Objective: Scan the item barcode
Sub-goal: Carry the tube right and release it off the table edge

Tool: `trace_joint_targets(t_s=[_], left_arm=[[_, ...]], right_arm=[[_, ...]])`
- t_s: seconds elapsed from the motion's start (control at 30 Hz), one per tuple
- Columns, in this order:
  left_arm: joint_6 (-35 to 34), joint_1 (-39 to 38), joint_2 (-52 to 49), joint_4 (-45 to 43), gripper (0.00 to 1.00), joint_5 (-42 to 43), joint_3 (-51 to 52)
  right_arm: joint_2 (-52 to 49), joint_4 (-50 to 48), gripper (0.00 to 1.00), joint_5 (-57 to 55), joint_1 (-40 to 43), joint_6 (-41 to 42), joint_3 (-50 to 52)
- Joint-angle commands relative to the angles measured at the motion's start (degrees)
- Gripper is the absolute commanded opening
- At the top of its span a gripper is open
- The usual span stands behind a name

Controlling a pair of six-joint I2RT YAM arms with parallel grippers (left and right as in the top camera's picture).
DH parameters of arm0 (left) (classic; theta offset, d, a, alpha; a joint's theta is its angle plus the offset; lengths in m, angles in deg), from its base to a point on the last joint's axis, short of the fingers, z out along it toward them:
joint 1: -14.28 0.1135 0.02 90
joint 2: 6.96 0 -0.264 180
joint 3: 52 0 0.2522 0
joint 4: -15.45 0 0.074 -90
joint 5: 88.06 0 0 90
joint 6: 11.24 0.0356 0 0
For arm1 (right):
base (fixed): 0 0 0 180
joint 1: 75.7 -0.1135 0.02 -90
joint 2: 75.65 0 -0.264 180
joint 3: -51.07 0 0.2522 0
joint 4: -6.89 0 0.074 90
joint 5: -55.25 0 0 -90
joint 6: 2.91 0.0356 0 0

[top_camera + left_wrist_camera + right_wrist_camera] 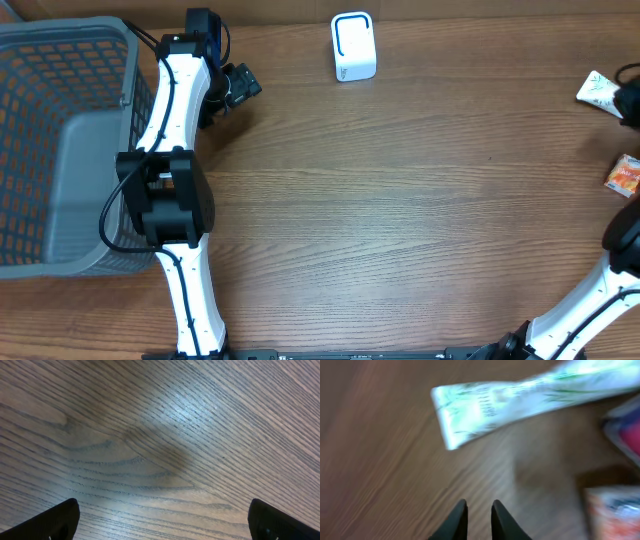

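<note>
A white and green packet (520,400) lies on the wood ahead of my right gripper (479,505). The jaws stand a narrow gap apart with nothing between them, and the view is blurred. In the overhead view the same packet (597,88) lies at the far right edge, with the dark right gripper (630,97) beside it. The white barcode scanner (353,46) stands upright at the back centre. My left gripper (163,506) is wide open over bare wood, holding nothing; from overhead it (240,85) sits next to the basket.
A grey plastic basket (60,150) fills the left side, with the left arm alongside it. An orange packet (624,175) lies at the right edge, also seen as an orange packet (615,510) near a pink-red item (626,435).
</note>
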Motion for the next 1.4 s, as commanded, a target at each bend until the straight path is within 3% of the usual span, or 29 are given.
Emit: trace_joint_targets(t_s=[0.0, 0.17, 0.3, 0.6, 1.0, 1.23, 1.37], left_arm=[[-0.9, -0.2, 1.0, 0.0, 1.00, -0.6, 0.2], [-0.9, -0.2, 1.0, 0.0, 1.00, -0.6, 0.2], [-0.9, -0.2, 1.0, 0.0, 1.00, -0.6, 0.2], [-0.9, -0.2, 1.0, 0.0, 1.00, -0.6, 0.2], [-0.9, -0.2, 1.0, 0.0, 1.00, -0.6, 0.2], [-0.9, -0.2, 1.0, 0.0, 1.00, -0.6, 0.2], [-0.9, -0.2, 1.0, 0.0, 1.00, -0.6, 0.2]], right_arm=[[2.1, -3.3, 0.19, 4.9, -2.5, -3.7, 0.2], [2.1, -10.8, 0.04, -0.5, -5.0, -3.2, 0.5], [-0.8, -19.0, 0.04, -11.3, -7.3, -3.2, 0.9], [-10.1, -27.0, 0.04, -15.1, -8.1, -3.2, 0.9], [-13.0, -21.7, 0.04, -29.8, -7.7, -3.3, 0.9], [-13.0, -15.1, 0.04, -30.9, -5.6, -2.7, 0.9], [-11.6, -11.9, 0.04, -31.1, -4.7, 1.6, 0.9]])
